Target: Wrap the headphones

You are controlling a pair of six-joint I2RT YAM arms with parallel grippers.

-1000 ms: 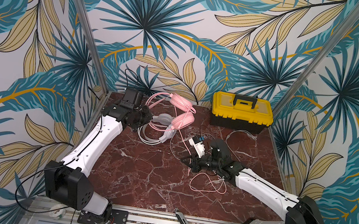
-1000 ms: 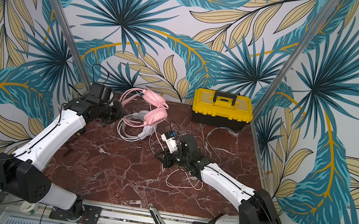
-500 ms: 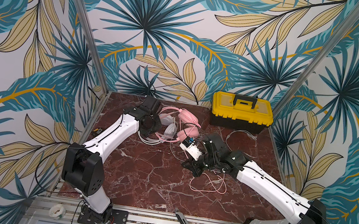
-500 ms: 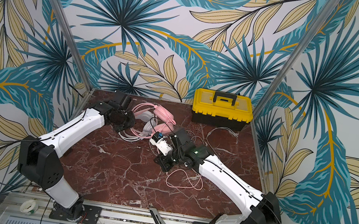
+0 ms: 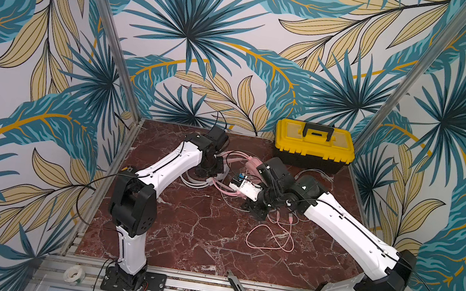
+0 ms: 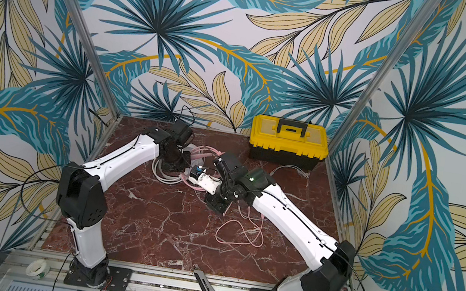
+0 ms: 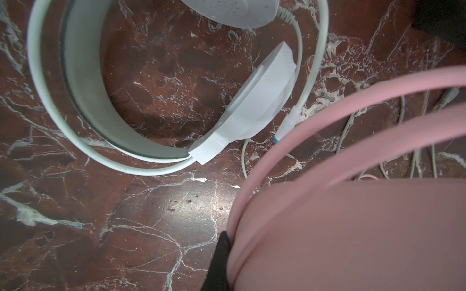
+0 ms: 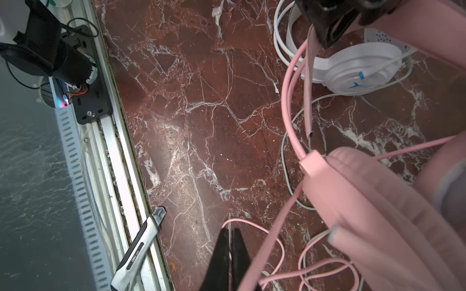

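The left gripper (image 8: 327, 37) was clamped on the pink headset (image 8: 365, 201), just beside the white headset (image 8: 353, 68) lying on the surface (image 8: 201, 126). The right gripper (image 8: 230, 234) had its 2 jaws together, with the pink cable (image 8: 252, 224) at their tips — pinched or not, I could not tell.

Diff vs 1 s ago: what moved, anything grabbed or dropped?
Left claw, shut on the pink headset, has carried it right, toward the table's middle. Right claw, shut, kept roughly its spot while the arm behind it re-posed. No new grab or release. White headset and toolbox stayed put.
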